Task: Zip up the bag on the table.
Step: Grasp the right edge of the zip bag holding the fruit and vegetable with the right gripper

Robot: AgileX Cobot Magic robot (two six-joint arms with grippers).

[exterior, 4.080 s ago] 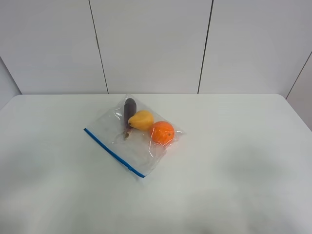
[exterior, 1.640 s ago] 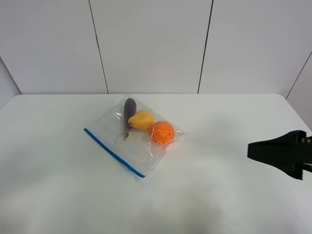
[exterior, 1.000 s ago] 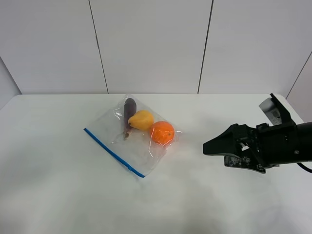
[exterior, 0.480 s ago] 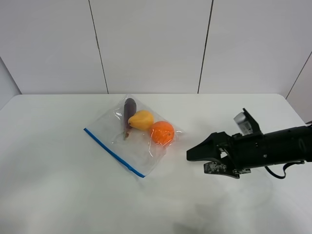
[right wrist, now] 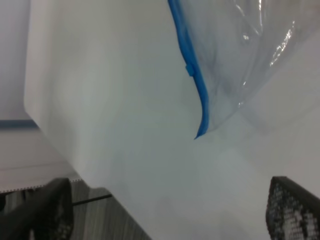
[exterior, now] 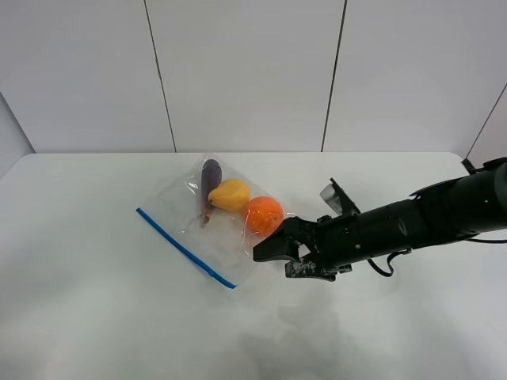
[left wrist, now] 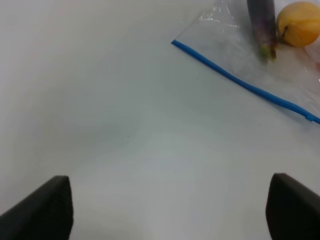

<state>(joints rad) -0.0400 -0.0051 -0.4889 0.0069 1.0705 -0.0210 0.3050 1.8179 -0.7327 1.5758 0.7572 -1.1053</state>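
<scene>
We see the bag [exterior: 210, 218] flat on the table [exterior: 95, 317], left of centre in the high view, its blue strip [exterior: 184, 248] facing lower left. The right gripper [exterior: 273, 263] hovers at centre, just beside the bag, fingers wide and empty. The left gripper [left wrist: 170, 215] is likewise spread wide.

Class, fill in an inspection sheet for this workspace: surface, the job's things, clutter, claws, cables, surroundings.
Surface: plain white table.
Job's things: clear bag lying flat, blue zip strip along one edge; orange fruit, yellow fruit and dark purple fruit inside. Whether the zip is sealed cannot be told.
Clutter: nothing seen.
Claws: left claw open, nothing between its fingers, short of the bag; right claw open, low beside the bag near the orange fruit, contact unclear.
Cables: dark cable loops under the right arm.
Surroundings: white panelled wall behind the table.
</scene>
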